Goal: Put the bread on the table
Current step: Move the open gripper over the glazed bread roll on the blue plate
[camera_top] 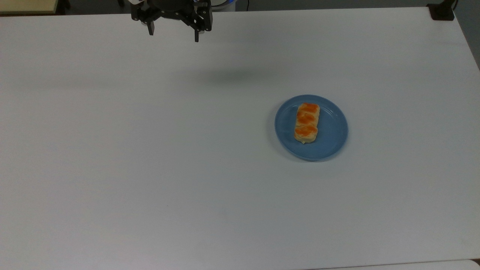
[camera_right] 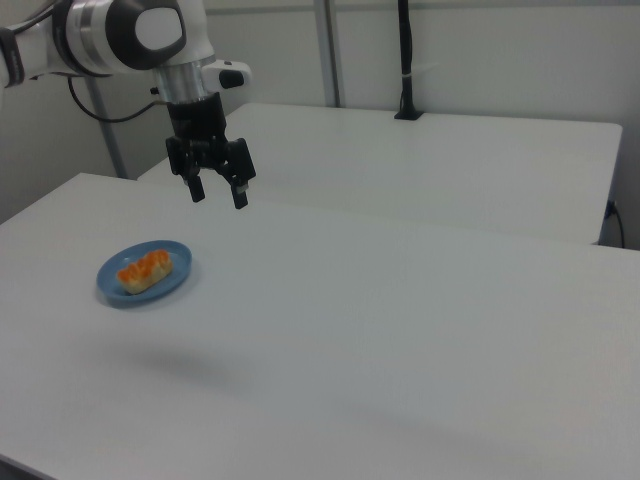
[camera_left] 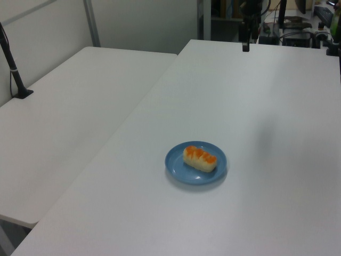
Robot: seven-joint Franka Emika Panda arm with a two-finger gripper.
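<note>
The small pale-yellow loaf of bread [camera_top: 307,123], 3 joined lumps with orange-brown glazed tops, lay lengthwise on the round blue plate [camera_top: 330,146], not yet on the plain white table [camera_top: 150,168]. The black 2-finger gripper [camera_top: 173,34] hung high, well apart from the plate, jaws spread and empty. Judged progress: none; approach, grasp and transfer all remained.

round blue plate [camera_top: 330,144] | second white table [camera_left: 69,117] alongside | black post [camera_left: 13,66] clamped at far edge
</note>
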